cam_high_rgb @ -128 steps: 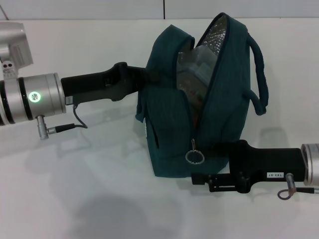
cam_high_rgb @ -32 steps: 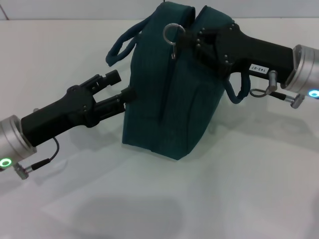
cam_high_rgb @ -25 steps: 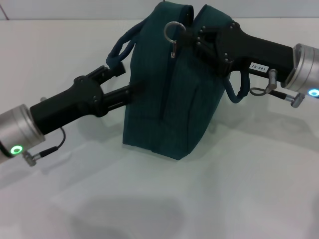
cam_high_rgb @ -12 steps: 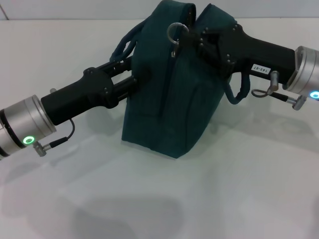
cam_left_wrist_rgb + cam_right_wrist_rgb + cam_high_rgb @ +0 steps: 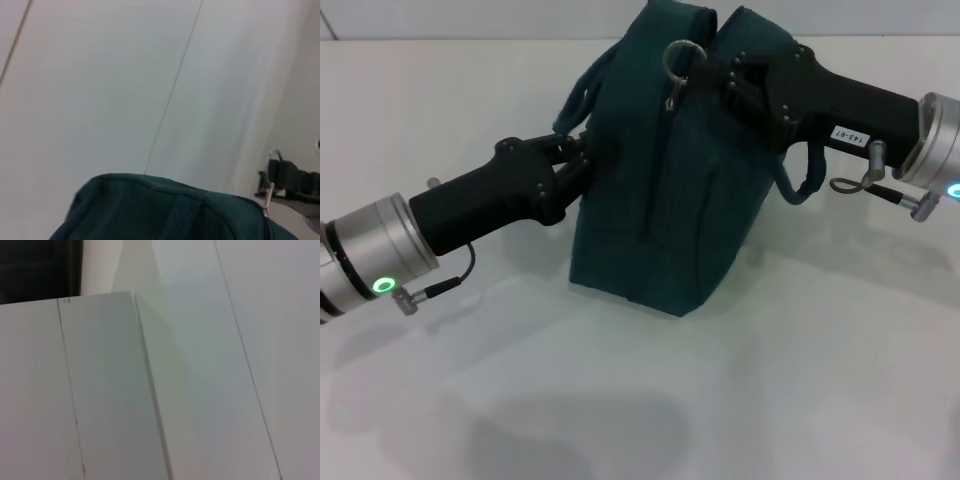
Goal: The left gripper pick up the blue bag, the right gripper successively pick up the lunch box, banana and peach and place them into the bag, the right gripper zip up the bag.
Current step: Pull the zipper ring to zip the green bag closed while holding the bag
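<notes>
Black against teal, the right gripper [image 5: 725, 72] sits at the top of the blue bag [image 5: 665, 190], right beside the ring pull [image 5: 680, 57] of the zip; its fingers appear closed at the zip, though whether they pinch the ring itself I cannot tell. Five seconds ago the bag lay open with foil lining showing and the ring hanging low near the bench; now the seam runs closed from the bottom to near the top, which still gapes, and the ring stands near the upper end, barely shifted over the last second. I judge the zipping to be not yet done.

On the other side, the left gripper [image 5: 578, 160] has changed most lately. A little over a second ago its fingers were spread wide and clear of the bag; since then the arm has pushed in, and the fingers now look drawn close together against the bag's side, just under the near handle [image 5: 582, 95]. Whether they pinch fabric or merely press on it cannot be told.

From the left wrist, the bag's top edge and a handle strap fill the lower part, with the zip pull and the right gripper farther off. The lunch box, banana and peach are nowhere visible, presumably inside. The bag stands upright on the white bench [image 5: 740, 390], leaning slightly.
</notes>
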{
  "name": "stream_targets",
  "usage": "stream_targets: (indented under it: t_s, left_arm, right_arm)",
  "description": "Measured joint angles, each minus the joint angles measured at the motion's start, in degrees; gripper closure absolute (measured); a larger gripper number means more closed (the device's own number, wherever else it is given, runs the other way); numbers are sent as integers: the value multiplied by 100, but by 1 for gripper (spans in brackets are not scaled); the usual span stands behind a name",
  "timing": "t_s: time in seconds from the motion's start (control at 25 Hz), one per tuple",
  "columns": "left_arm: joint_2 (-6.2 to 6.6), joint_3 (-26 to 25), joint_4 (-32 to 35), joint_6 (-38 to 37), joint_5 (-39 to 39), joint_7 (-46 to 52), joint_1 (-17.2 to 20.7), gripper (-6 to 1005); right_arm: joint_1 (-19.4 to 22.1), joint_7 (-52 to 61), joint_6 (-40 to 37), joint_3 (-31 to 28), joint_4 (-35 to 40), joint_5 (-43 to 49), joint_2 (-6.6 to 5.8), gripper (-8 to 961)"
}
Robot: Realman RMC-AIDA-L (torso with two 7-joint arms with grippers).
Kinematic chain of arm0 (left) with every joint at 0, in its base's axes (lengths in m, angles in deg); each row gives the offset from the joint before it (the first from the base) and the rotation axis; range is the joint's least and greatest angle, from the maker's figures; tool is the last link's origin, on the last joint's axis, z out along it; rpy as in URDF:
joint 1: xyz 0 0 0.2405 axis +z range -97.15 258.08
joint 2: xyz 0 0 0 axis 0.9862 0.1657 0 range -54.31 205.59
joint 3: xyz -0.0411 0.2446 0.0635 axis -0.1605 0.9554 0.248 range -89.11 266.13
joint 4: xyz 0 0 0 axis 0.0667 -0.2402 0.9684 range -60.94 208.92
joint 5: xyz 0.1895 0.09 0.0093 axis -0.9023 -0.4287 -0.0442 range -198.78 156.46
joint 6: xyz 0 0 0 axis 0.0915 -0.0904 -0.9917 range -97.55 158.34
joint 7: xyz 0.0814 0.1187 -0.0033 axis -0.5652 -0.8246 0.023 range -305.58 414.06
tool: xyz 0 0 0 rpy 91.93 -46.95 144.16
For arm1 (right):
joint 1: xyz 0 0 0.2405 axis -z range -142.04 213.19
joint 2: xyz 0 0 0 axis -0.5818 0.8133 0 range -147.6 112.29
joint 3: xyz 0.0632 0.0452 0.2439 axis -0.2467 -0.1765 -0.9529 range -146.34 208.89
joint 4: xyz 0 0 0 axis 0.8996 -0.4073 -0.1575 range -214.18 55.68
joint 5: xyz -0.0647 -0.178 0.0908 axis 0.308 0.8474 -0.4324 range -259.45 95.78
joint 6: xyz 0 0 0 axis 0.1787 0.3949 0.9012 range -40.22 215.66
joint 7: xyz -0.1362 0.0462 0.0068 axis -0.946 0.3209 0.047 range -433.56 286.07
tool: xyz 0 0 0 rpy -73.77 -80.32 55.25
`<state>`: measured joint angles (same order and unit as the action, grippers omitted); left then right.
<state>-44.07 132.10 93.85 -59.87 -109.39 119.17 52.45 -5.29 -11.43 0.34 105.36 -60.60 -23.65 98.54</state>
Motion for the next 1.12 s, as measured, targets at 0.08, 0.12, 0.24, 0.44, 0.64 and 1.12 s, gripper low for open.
stream_targets:
  t_s: [0.08,0.12,0.24,0.44,0.64,1.12]
  left_arm:
    - [0,60,1,-4,7,-11,-21,818]
    - [0,73,0,-9,6,-13,-28,834]
    - [2,82,1,-33,-21,-57,-35,882]
    - [9,106,1,-49,-53,-94,-37,926]
    - [22,209,1,-63,-58,-92,-33,941]
    - [58,456,33,-848,-397,-40,14,945]
  right_arm:
    - [30,-1,0,-5,6,-40,0,948]
    - [42,-5,0,-4,6,-77,0,948]
    - [61,-9,4,-16,-1,-159,0,948]
    - [107,-9,36,-28,-1,-302,-1,949]
    - [152,-4,59,-34,-5,-489,-18,949]
    - [277,62,708,-43,-3,-752,-55,949]
